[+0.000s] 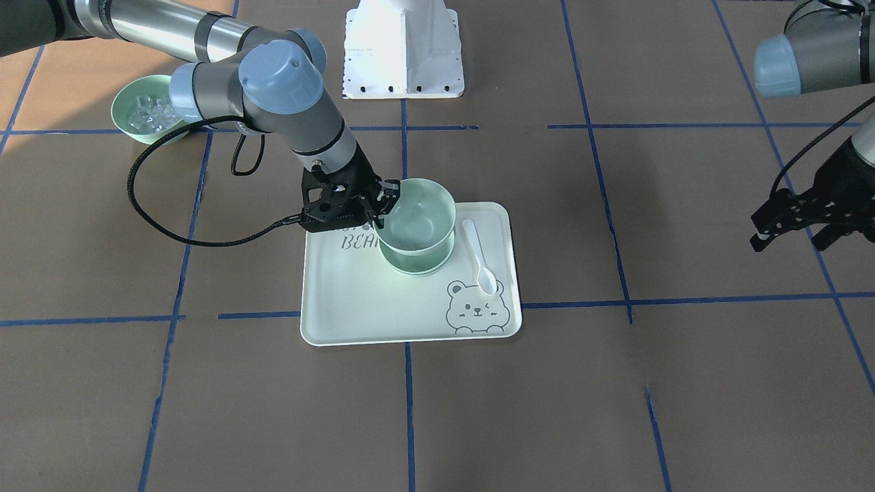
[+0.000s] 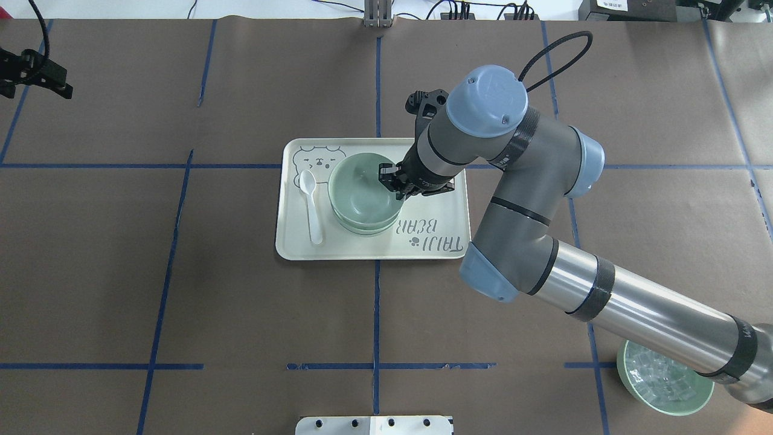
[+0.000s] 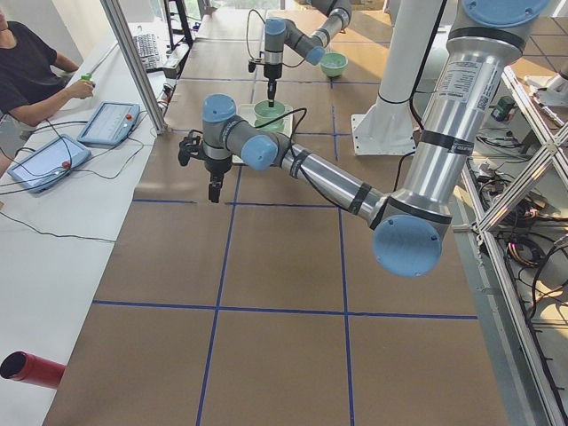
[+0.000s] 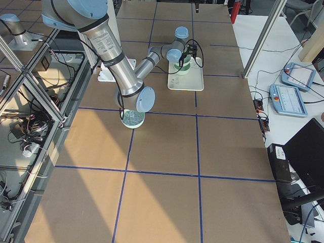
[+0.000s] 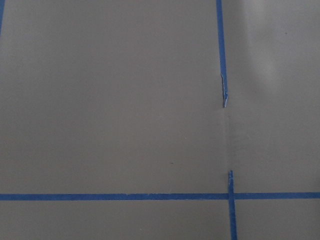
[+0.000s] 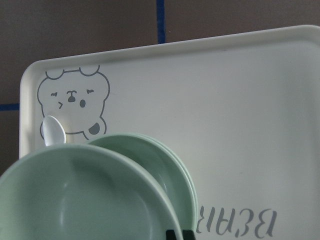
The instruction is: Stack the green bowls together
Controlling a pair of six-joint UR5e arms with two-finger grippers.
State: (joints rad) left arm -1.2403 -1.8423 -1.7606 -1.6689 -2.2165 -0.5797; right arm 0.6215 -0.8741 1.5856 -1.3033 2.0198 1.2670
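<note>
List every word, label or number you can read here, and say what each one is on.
"BEAR": grey print on the cream tray, clear in the right wrist view.
"TAIJI": likely the word before it on that tray, seen in the overhead view; the letters are small, so this is not certain.
White label on equipment beyond the table's far edge: too small to read.
Pendant screens: too small to read.
Green bowls and spoon: no markings.

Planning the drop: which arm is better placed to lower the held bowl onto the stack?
Right. The right hand holds the bowl above the stack on the tray; the left hand hangs far away.
</note>
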